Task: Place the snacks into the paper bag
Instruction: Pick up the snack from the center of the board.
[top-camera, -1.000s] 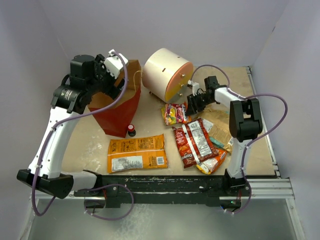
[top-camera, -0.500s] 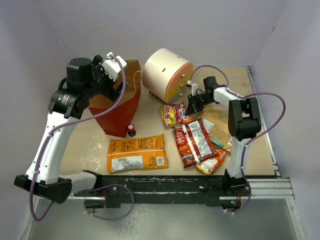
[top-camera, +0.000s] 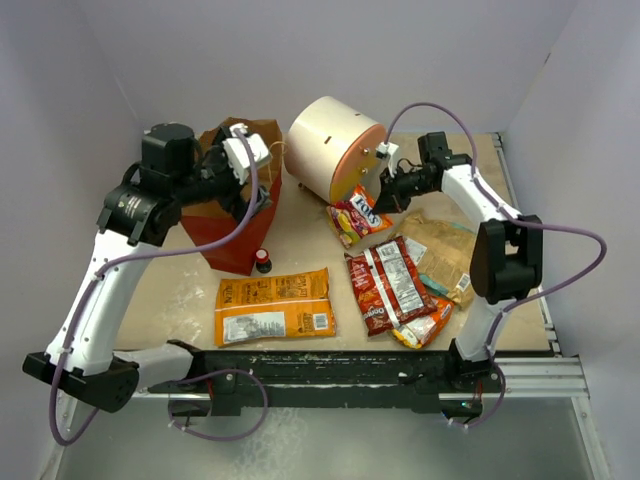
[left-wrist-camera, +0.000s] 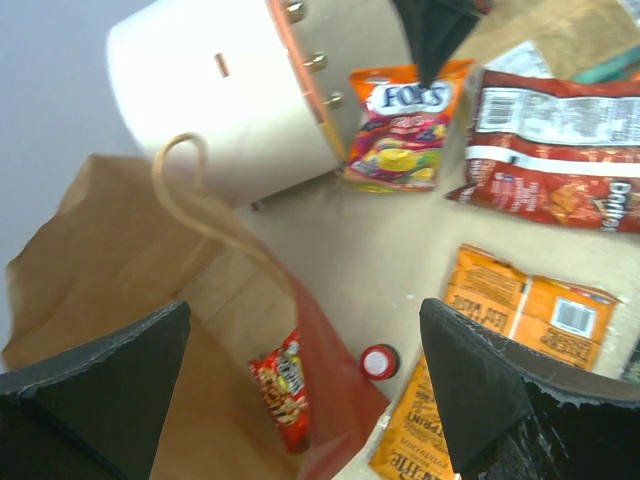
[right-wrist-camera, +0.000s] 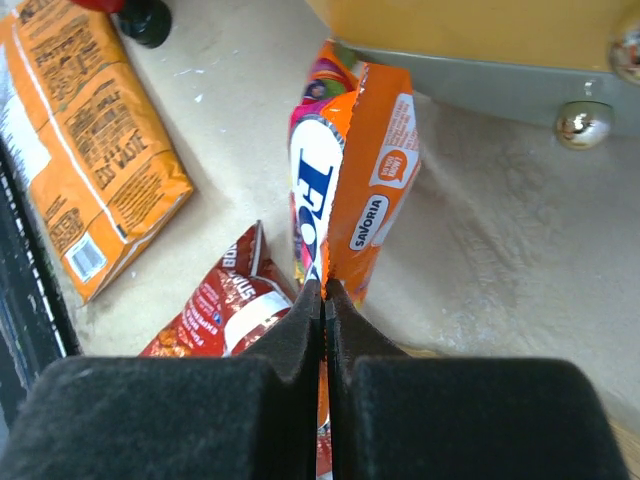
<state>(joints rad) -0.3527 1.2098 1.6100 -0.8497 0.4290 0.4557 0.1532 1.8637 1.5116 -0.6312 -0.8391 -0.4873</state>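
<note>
- The right end effector (right-wrist-camera: 323, 290) is pinched fully closed on the top edge of a small orange packet (right-wrist-camera: 352, 190). The packet hangs tilted beside the drum (top-camera: 330, 145), near the worktop's middle.
- The left end effector (top-camera: 243, 158) is spread wide and holds nothing. It sits over the mouth of the bag (top-camera: 240, 235), toward the far-left corner; one red packet (left-wrist-camera: 284, 392) lies inside.
- Risk: the thin edge pinch may let the packet slip. It may also catch the drum's knobs, or the arms may meet over the bag.
- Half a second earlier the packet lay flat; now it is raised. The left end effector has shifted rightward.
</note>
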